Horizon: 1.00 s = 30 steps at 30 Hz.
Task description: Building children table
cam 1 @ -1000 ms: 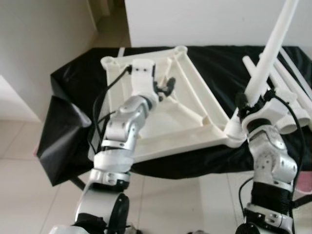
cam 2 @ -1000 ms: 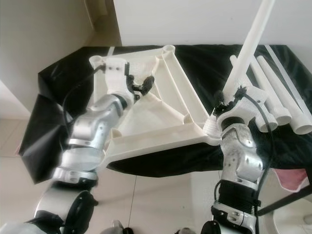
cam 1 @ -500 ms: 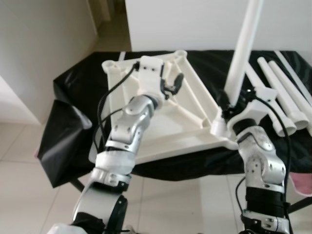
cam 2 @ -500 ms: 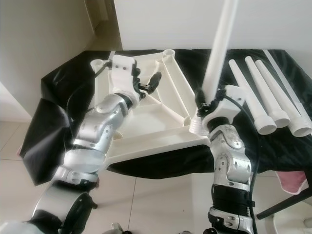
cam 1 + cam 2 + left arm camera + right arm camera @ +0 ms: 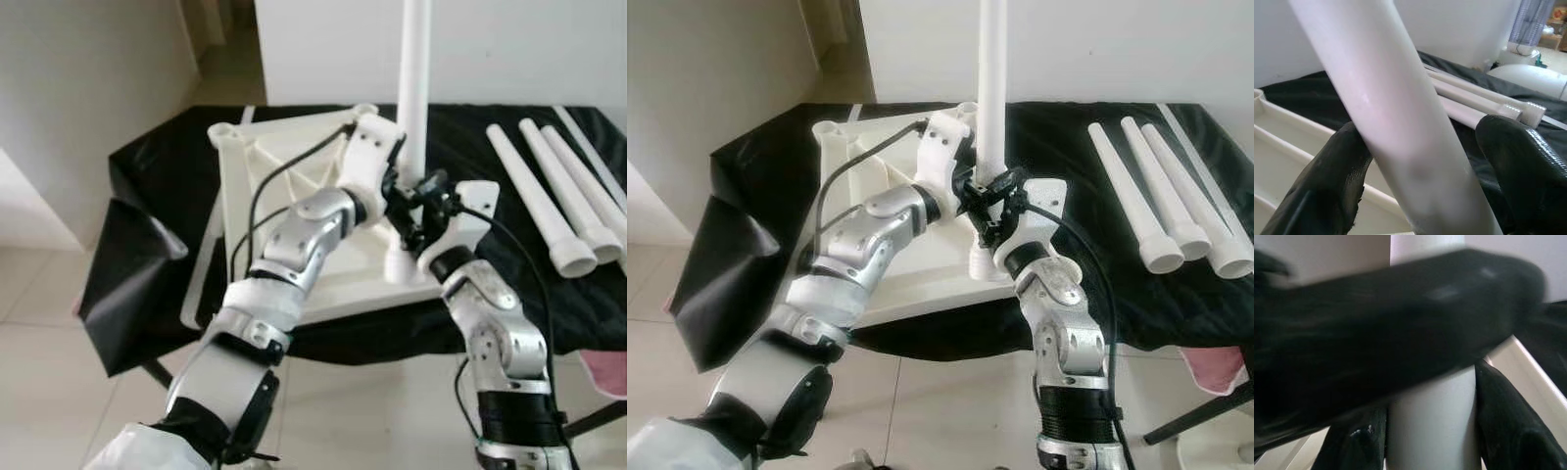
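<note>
Top [image 5: 284, 166] inverted on table [image 5: 147, 176]. Leg [image 5: 412, 88] upright above the top, right gripper [image 5: 991, 211] clenched on it; left gripper [image 5: 1415, 171] straddles, one finger off. Three legs [image 5: 1146, 186] lie unfitted.

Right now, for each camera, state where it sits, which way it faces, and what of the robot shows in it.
Left eye view: on the head, looking down at the upside-down white plastic tabletop; both silver arms show.
Right eye view: same head, same scene; three loose white plastic legs.
Left wrist view: along its black fingers flanking the upright white leg.
Right wrist view: fingers around that leg.
Shared: all four see the leg.
</note>
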{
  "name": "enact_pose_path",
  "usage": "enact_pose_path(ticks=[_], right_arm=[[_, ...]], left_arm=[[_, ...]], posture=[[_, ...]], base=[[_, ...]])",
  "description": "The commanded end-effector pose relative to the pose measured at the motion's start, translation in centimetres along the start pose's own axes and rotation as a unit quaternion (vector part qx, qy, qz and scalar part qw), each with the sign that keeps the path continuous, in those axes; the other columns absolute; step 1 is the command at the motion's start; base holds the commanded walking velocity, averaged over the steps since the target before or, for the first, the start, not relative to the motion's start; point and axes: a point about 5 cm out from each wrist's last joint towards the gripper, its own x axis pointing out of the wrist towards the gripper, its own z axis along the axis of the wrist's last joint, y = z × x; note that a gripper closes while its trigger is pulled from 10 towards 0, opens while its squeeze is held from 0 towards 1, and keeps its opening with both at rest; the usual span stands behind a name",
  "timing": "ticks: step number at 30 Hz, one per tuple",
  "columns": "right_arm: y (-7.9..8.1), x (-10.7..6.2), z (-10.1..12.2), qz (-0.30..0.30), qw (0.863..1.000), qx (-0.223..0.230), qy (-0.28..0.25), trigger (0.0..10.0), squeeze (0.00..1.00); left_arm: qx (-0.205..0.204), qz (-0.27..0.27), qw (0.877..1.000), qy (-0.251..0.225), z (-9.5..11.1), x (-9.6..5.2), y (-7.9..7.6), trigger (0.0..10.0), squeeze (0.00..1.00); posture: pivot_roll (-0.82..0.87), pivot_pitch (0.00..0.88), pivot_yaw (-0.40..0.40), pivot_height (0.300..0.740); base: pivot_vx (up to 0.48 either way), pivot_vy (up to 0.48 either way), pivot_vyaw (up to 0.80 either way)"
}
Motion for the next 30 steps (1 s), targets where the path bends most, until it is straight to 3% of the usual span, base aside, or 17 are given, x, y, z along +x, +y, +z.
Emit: enact_pose_path(ticks=[1,2,7,11,18,30], right_arm=[[1.1,0.0,0.2,0.027,1.000,-0.009,-0.010,4.6,0.00],[1.1,0.0,0.2,0.026,1.000,-0.010,-0.009,10.0,0.00],[0.7,-0.1,-0.1,-0.002,1.000,-0.007,-0.008,10.0,0.00],[-0.1,-0.2,-0.3,-0.036,0.999,-0.004,-0.003,10.0,0.00],[0.1,-0.1,-0.8,-0.029,0.999,-0.012,0.007,10.0,0.00],[0.5,0.3,-1.7,-0.018,0.999,-0.024,0.038,10.0,0.00]], left_arm=[[0.004,-0.046,0.999,0.012,0.0,0.5,-0.6,10.0,0.00],[0.006,-0.050,0.999,0.016,0.0,0.7,-0.6,10.0,0.00],[-0.017,-0.071,0.997,0.006,0.8,0.9,-0.7,10.0,0.00],[-0.036,-0.130,0.991,-0.014,1.7,0.6,-1.8,10.0,0.00],[-0.041,-0.186,0.981,-0.021,2.1,0.7,-3.3,10.0,0.00],[-0.042,-0.229,0.971,-0.051,4.0,0.4,-5.2,10.0,0.00]], posture=[[-0.11,0.000,0.056,0.740],[-0.12,0.000,0.062,0.740],[-0.12,0.000,0.073,0.740],[-0.13,0.000,0.078,0.740],[-0.12,0.000,0.077,0.740],[-0.12,0.000,0.064,0.740]], base=[[0.000,0.000,0.00],[0.000,0.000,0.00],[0.000,0.000,0.00],[0.000,0.000,0.00],[0.000,0.000,0.00],[0.000,0.000,0.00]])
